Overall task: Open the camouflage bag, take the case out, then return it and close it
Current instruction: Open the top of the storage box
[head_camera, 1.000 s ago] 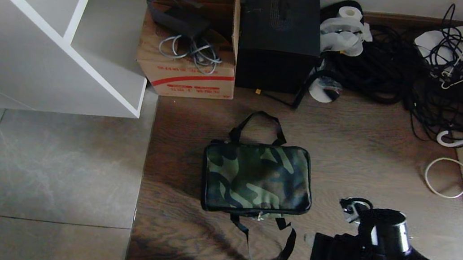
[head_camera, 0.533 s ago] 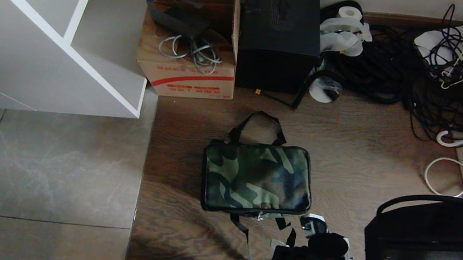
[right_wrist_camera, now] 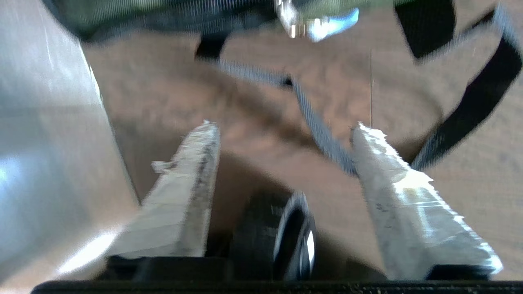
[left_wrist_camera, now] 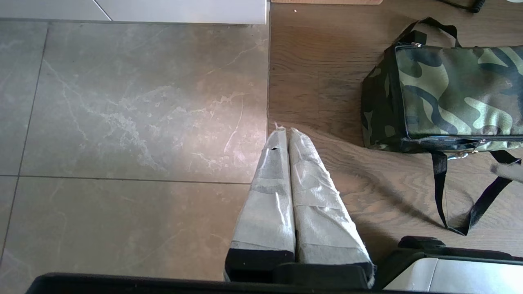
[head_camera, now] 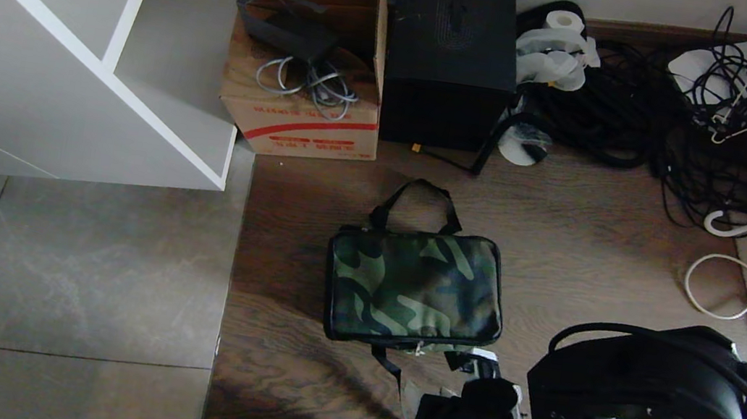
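right gripper [right_wrist_camera: 282, 151] hangs low over the wood floor [head_camera: 590, 225] with its taped fingers [right_wrist_camera: 188, 179] spread wide and nothing between them, pointing at the near edge of the camouflage bag [head_camera: 413, 288]. just ahead of it lie the metal zip pull [right_wrist_camera: 292, 20] and the loose black strap handle [right_wrist_camera: 470, 106], one limb of which runs close past a fingertip. left gripper [left_wrist_camera: 284, 132] sits parked off to the bag's left with its fingers pressed together, empty. the bag lies flat on the floor and looks zipped shut; the case is not visible, presumably inside. beyond it stand a brown cardboard box [head_camera: 303, 83] and a bulkier black box [head_camera: 450, 52]. risk from here, as i judge it: the fingers may close on the strap instead of the small pull, or snag it, so the whole soft bag drags along the floor rather than unzipping, since nothing pins it down.
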Robot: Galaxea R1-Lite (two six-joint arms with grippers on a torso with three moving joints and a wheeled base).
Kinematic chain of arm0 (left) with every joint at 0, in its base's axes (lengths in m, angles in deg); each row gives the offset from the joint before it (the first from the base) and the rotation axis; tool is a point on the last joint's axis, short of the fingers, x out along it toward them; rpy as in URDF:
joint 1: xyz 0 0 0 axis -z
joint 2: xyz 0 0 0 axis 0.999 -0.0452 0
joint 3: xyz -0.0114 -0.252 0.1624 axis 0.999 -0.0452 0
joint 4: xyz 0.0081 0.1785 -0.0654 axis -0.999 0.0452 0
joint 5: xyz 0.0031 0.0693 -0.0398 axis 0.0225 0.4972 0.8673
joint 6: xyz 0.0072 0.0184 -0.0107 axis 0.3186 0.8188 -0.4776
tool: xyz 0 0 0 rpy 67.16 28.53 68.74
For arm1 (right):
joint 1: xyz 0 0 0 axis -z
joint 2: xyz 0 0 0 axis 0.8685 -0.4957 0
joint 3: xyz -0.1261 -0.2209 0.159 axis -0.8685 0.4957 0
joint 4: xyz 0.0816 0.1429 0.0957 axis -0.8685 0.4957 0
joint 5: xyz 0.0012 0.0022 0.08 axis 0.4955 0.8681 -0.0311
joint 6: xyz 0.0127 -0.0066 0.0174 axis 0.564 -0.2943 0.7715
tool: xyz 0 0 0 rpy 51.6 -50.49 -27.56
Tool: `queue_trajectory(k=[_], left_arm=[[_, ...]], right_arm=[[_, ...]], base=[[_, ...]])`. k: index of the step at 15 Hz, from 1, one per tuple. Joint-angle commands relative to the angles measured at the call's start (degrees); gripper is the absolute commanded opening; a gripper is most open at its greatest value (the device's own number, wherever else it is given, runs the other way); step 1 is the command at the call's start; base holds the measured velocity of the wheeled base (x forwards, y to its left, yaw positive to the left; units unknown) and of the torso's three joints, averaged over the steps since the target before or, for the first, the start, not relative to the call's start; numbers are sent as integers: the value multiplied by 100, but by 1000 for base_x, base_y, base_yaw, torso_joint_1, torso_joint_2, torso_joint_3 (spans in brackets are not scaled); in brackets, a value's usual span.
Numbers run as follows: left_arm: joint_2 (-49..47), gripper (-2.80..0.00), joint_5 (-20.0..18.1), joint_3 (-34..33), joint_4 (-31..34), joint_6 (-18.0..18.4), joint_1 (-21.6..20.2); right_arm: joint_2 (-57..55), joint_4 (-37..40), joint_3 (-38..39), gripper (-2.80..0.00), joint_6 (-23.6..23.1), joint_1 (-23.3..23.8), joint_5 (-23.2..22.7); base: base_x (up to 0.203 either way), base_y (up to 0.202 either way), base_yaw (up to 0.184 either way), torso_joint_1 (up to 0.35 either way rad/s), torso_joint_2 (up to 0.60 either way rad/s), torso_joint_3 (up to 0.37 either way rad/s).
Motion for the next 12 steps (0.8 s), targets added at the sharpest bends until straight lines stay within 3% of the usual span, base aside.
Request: queue_trajectory(k=[1,7,12], left_arm=[[0,-280,3,-53,-2,-2,0],[0,-280,3,-53,-2,-2,0],[0,-280,3,-53,-2,-2,0]], right_arm=[[-66,-49,-367,0,-26,26,149],[-429,-49,-1519,0,-1111,63,230],[-630,-49,-1620,0,-1687,206,176]], base=[[0,0,0,0,0,0],[0,0,0,0,0,0],[0,0,0,0,0,0]])
